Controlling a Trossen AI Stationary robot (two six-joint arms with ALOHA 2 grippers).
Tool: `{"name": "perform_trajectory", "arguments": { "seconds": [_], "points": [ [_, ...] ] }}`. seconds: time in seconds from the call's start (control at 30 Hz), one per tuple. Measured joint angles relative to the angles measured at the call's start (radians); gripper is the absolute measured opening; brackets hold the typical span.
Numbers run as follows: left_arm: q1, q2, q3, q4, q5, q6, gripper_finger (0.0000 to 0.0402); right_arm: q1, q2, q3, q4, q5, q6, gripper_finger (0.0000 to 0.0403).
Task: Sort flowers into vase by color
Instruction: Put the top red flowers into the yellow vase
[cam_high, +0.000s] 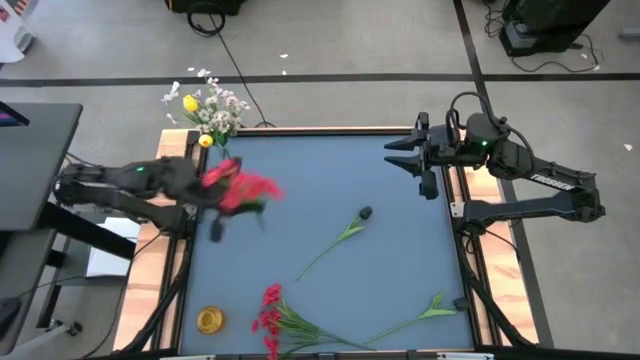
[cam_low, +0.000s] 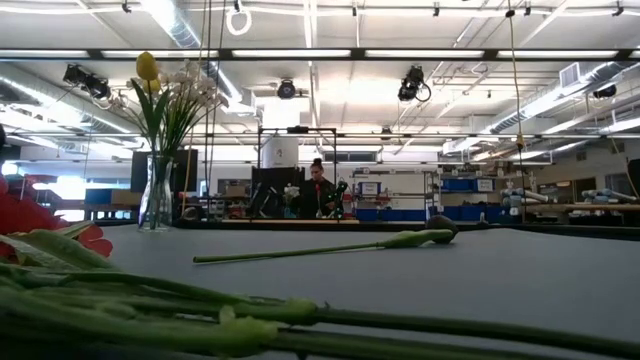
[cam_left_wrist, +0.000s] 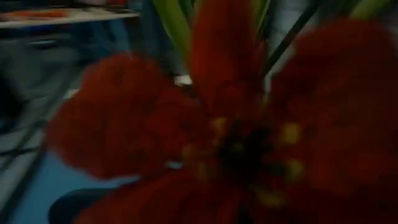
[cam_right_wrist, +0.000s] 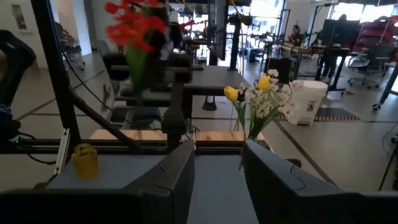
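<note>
My left gripper (cam_high: 205, 188) is over the table's left edge, shut on a red blossom sprig (cam_high: 243, 190) that is lifted clear; the blossom (cam_left_wrist: 236, 124) fills the left wrist view and hides the fingers. A glass vase (cam_high: 207, 128) with white sprays and yellow buds (cam_right_wrist: 258, 96) stands at the far left corner. A dark-budded stem (cam_high: 340, 236) lies flat mid-table. Red sprigs (cam_high: 272, 312) and a leafy green stem (cam_high: 425, 310) lie along the near edge. My right gripper (cam_high: 402, 157) waits open at the far right edge, its fingers apart in its wrist view (cam_right_wrist: 217, 180). My left gripper holds the red blossom sprig somewhere below its blossom; the blossom (cam_left_wrist: 124, 124) and motion blur hide the place of contact. The sprig is lifted clear of the table, with its red head (cam_right_wrist: 134, 25) above the arm and green stem (cam_right_wrist: 140, 62) beneath.
A small yellow jar (cam_high: 210, 320) stands at the near left corner. The blue mat (cam_high: 330, 170) is bare across its far half. A wooden frame (cam_high: 300, 128) edges the table. A person (cam_low: 317, 185) sits far off in the room.
</note>
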Motion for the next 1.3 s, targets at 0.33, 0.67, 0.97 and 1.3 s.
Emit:
{"name": "perform_trajectory", "arguments": {
  "seconds": [0.33, 0.67, 0.97, 1.3],
  "points": [
    [-0.245, -0.243, 0.0, -0.182, 0.332, 0.021, 0.0015, 0.0, 0.0, 0.0, 0.006, 0.0, 0.0, 0.0144],
    [-0.446, -0.344, -0.296, 0.085, 0.405, -0.037, 0.0015, 0.0, 0.0, 0.0, 0.006, 0.0, 0.0, 0.0144],
    [-0.721, -0.3, -0.43, 0.243, 0.175, -0.086, 0.0011, 0.0, 0.0, 0.0, 0.006, 0.0, 0.0, 0.0144],
    [-0.885, -0.219, -0.429, 0.325, 0.013, -0.02, 0.0011, 0.0, 0.0, 0.0, 0.006, 0.0, 0.0, 0.0144]
  ]
}}
